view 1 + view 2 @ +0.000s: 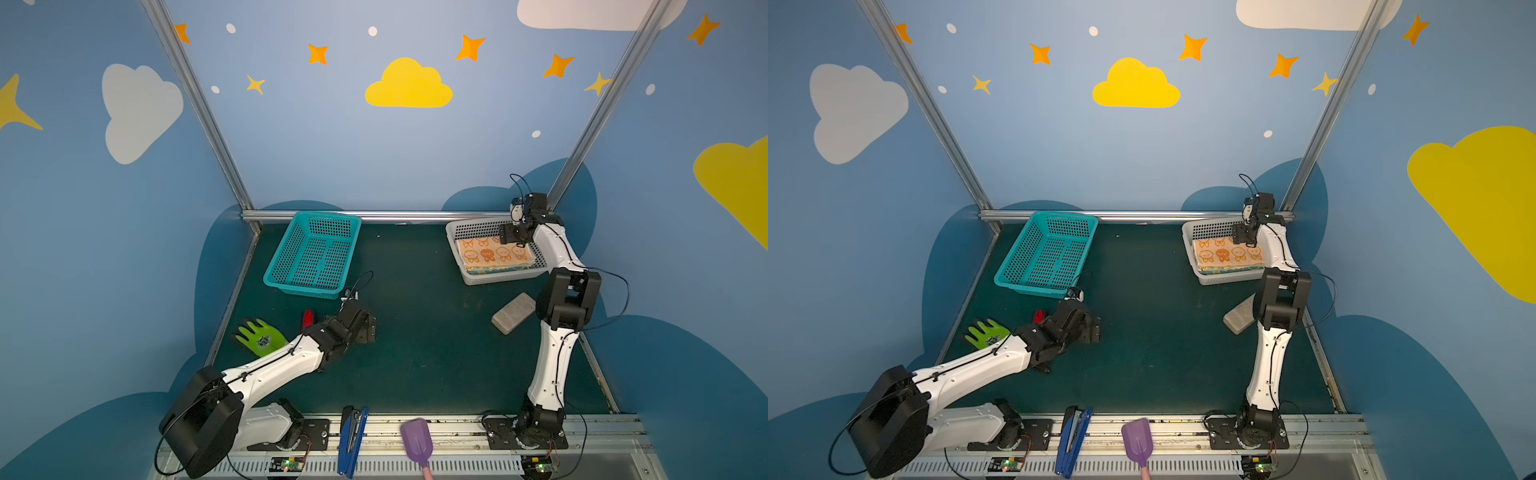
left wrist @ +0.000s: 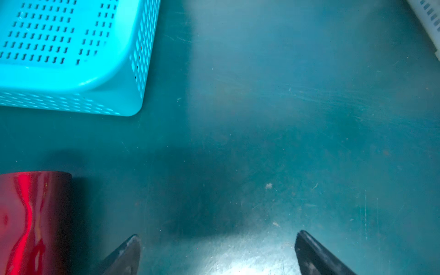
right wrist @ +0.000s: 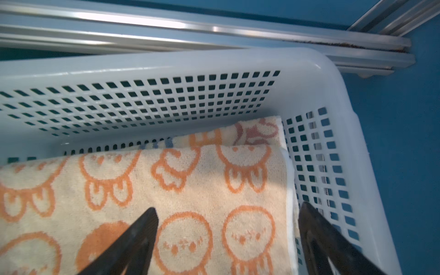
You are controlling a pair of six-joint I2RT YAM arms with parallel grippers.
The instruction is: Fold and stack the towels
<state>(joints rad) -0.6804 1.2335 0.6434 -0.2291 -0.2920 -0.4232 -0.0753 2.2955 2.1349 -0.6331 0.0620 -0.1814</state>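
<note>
- Hovering over orange rabbit towel (image 3: 185,190), held right end effector (image 3: 227,209) parted, empty.
- Needed straight lift, clear of white basket (image 3: 166,62) wall.
- Held left end effector (image 2: 217,234) spread too, empty.

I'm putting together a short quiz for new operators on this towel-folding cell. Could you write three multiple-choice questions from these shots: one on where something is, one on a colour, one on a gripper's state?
1. Where does the orange rabbit towel lie?
A. flat on the open tabletop
B. in the white basket
C. hanging in mid-air

2. What colour is the glove?
A. red
B. purple
C. bright green

3. How do the jaws of the right gripper stand?
A. open over the towel
B. shut on the towel
C. shut on the basket's rim

Answers:
1 B: both top views show it inside the basket's walls.
2 C: it shows as bright green in both top views.
3 A: the right wrist view shows the two fingers wide apart with the towel beneath them.
</note>
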